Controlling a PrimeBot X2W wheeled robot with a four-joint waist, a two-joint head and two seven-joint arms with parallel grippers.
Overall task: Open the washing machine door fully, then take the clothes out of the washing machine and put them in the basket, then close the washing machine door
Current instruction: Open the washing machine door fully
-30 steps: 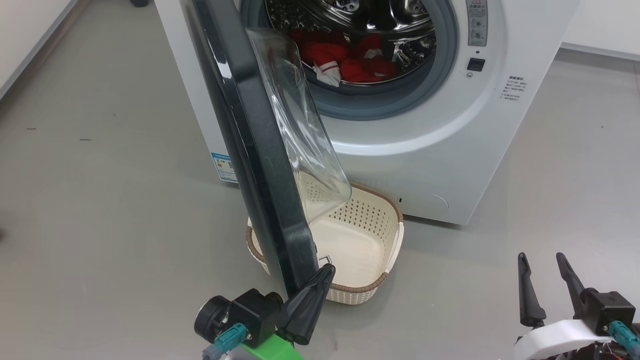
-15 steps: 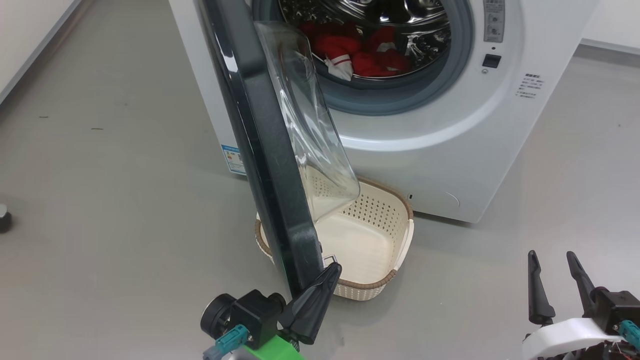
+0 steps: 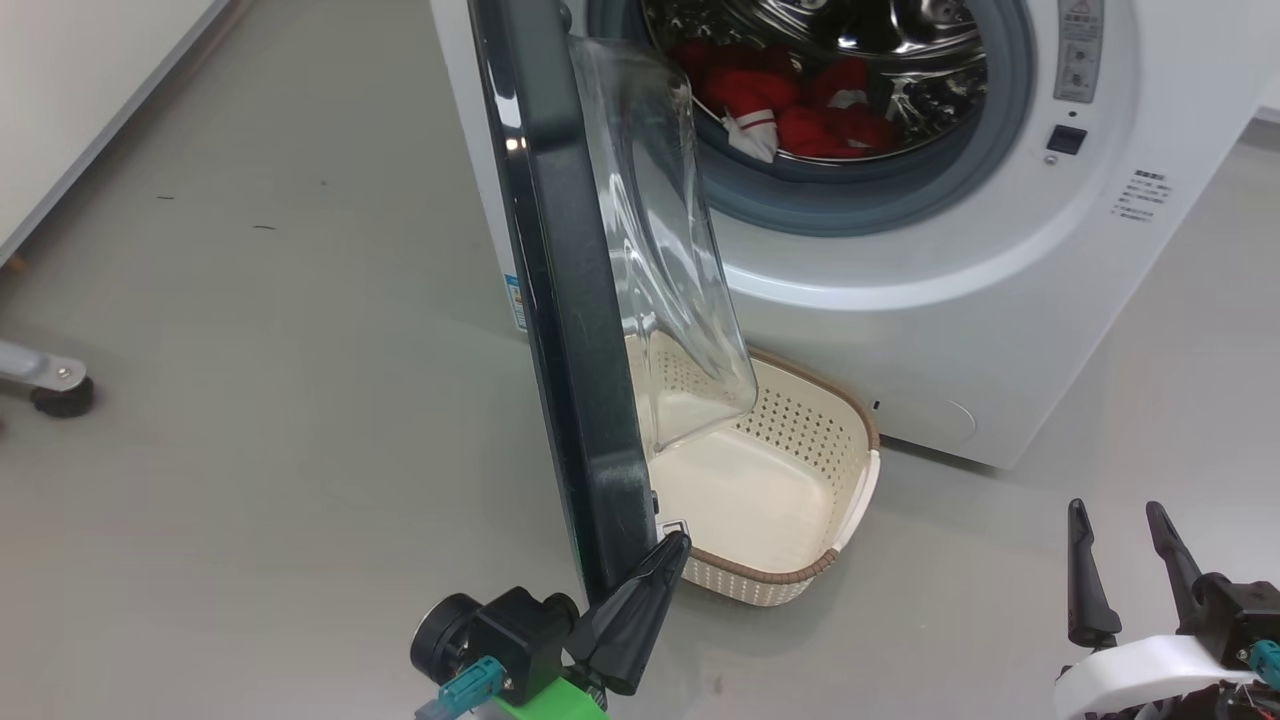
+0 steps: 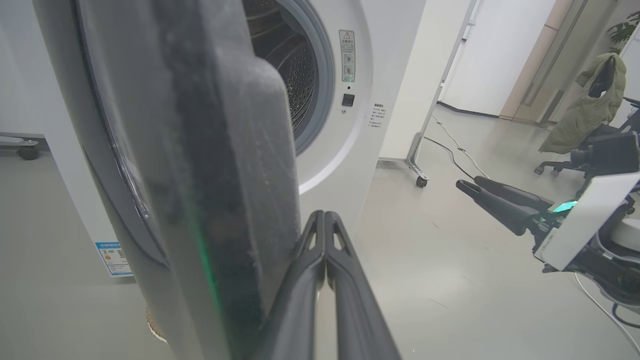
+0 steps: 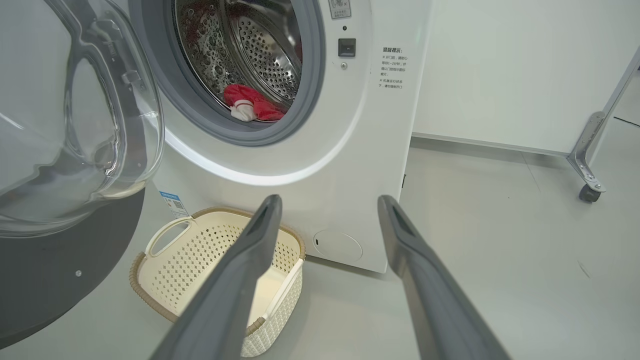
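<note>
The washing machine door stands swung out, nearly edge-on to the head view, its glass bowl facing the white washing machine. Red and white clothes lie in the steel drum. The cream basket sits on the floor below the opening, partly behind the door. My left gripper is shut, its tip against the inner side of the door's lower rim, with nothing held. My right gripper stands open at the lower right, apart from everything. The right wrist view shows the clothes and the basket.
A castor on a metal leg stands on the grey floor at the far left, near a white wall. In the left wrist view, a wheeled frame, floor cables and a chair with a coat lie beyond the machine's right side.
The head camera has moved, so the whole scene sits further right and a castor has come in at the left. The door looks slightly wider open, and the left gripper is still against its rim.
</note>
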